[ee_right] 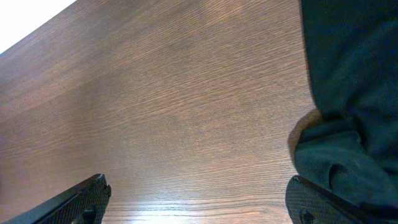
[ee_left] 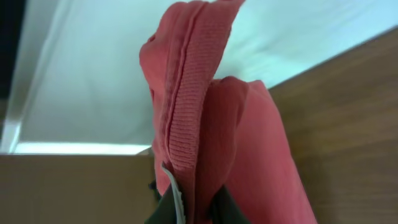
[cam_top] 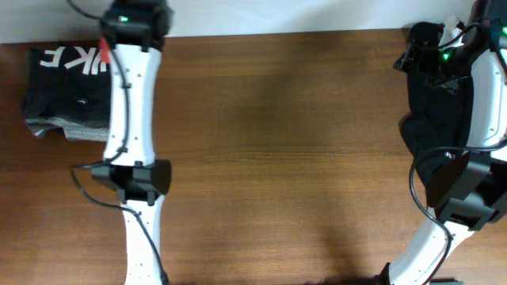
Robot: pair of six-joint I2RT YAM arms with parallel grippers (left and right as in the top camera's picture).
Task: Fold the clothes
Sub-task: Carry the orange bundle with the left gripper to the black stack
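Observation:
In the left wrist view my left gripper [ee_left: 196, 205] is shut on the orange-red T-shirt [ee_left: 236, 124], pinching a fold by its ribbed collar and holding it up off the table. Overhead, the left gripper [cam_top: 131, 17] is at the far edge of the table, and only a sliver of the T-shirt [cam_top: 104, 54] shows beside the arm. No lettering or print shows. My right gripper [ee_right: 196, 199] is open and empty above bare wood, its right finger beside the long black garment [ee_right: 348, 93]. That garment lies crumpled at the right edge [cam_top: 432, 111], partly under the right arm.
A folded black garment with white lettering [cam_top: 63, 79] lies at the far left on a grey garment [cam_top: 71, 127]. The wooden table [cam_top: 285, 158] spans the view between the arms. A white surface lies beyond its far edge.

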